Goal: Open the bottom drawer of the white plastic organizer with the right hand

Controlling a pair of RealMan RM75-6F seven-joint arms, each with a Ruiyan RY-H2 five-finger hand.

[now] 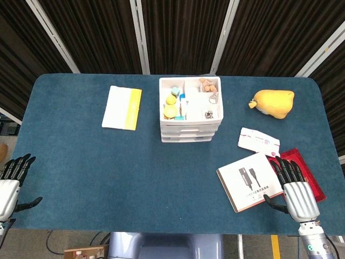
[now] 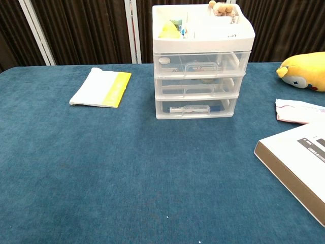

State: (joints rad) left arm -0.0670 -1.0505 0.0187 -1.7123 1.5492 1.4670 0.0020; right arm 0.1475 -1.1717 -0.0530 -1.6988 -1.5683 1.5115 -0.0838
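Observation:
The white plastic organizer stands at the middle back of the blue table, with an open top tray of small items and three stacked clear drawers. Its bottom drawer is closed, its handle facing me. In the head view my right hand is at the front right, fingers apart, holding nothing, raised beside a white box, far from the organizer. At the front left edge sits my left hand, fingers apart and empty. Neither hand shows in the chest view.
A white and yellow cloth lies left of the organizer. Right of it are a yellow plush toy, a small white packet, a white box and a red box.

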